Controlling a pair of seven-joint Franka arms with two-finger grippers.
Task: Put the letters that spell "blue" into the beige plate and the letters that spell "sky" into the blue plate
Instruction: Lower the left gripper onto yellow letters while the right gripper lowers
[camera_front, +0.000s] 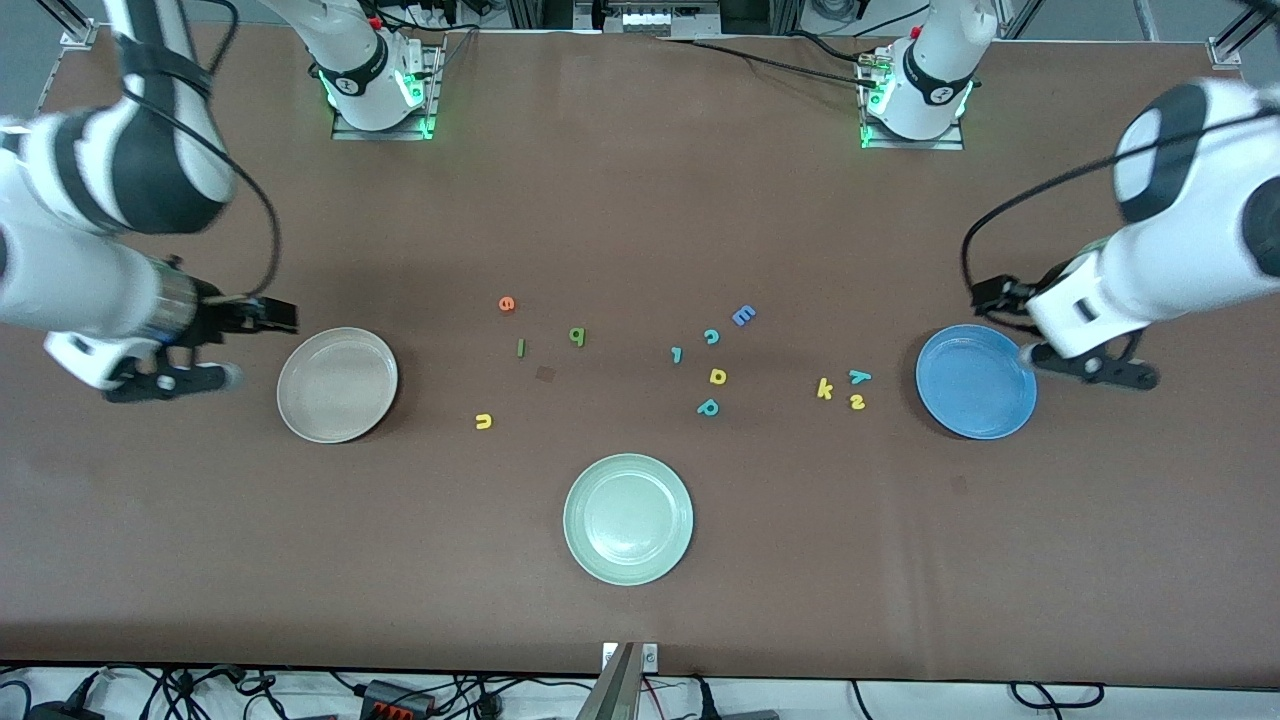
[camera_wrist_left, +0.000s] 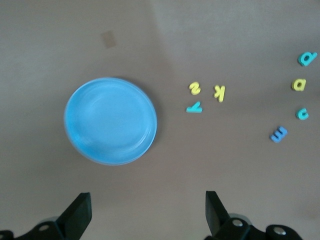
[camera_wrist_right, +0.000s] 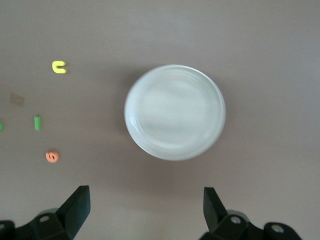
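The beige plate (camera_front: 337, 384) (camera_wrist_right: 174, 112) lies toward the right arm's end, with nothing in it. My right gripper (camera_front: 262, 348) (camera_wrist_right: 145, 191) hangs open beside it. Orange e (camera_front: 507, 304), dark green l (camera_front: 520, 347), light green b (camera_front: 577, 336) and yellow u (camera_front: 483, 421) lie loose on the table beside that plate. The blue plate (camera_front: 976, 381) (camera_wrist_left: 110, 120) lies toward the left arm's end, also with nothing in it. My left gripper (camera_front: 1010, 325) (camera_wrist_left: 146, 197) hovers open at its rim. Yellow k (camera_front: 825, 389), teal y (camera_front: 859, 376) and yellow s (camera_front: 857, 402) sit close beside it.
A pale green plate (camera_front: 628, 518) lies nearest the front camera, mid-table. Spare letters cluster mid-table: a blue m (camera_front: 743, 316), a teal c (camera_front: 711, 336), a yellow a (camera_front: 717, 376) and a teal p (camera_front: 708, 407).
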